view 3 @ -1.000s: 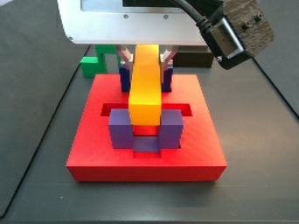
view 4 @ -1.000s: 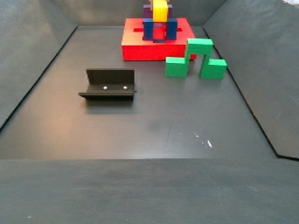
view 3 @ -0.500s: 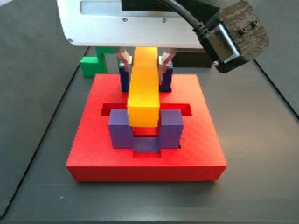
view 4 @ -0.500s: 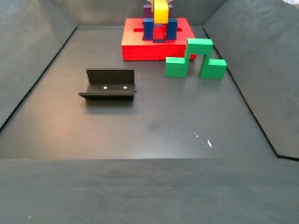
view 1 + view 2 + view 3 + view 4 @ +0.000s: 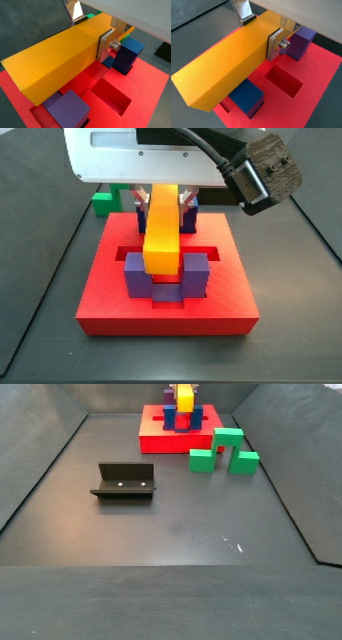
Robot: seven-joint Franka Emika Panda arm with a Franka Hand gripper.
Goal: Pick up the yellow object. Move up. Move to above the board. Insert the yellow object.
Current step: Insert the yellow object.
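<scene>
- Gripper sits over the board, its silver plates closed against the two long faces of the yellow object; one finger is pressed flat on the bar's side.
- No brand, label or writing can be read anywhere.
- Yellow object lies lengthwise from between the jaws out over the red board, its free end above the gap between two purple blocks in a side view; whether it touches them I cannot tell.
- Blue and purple uprights stand beside recessed slots under the bar.
- Floor is dark grey with dark walls; the fixture stands apart from the board, and a green arch block is just beside it.
</scene>
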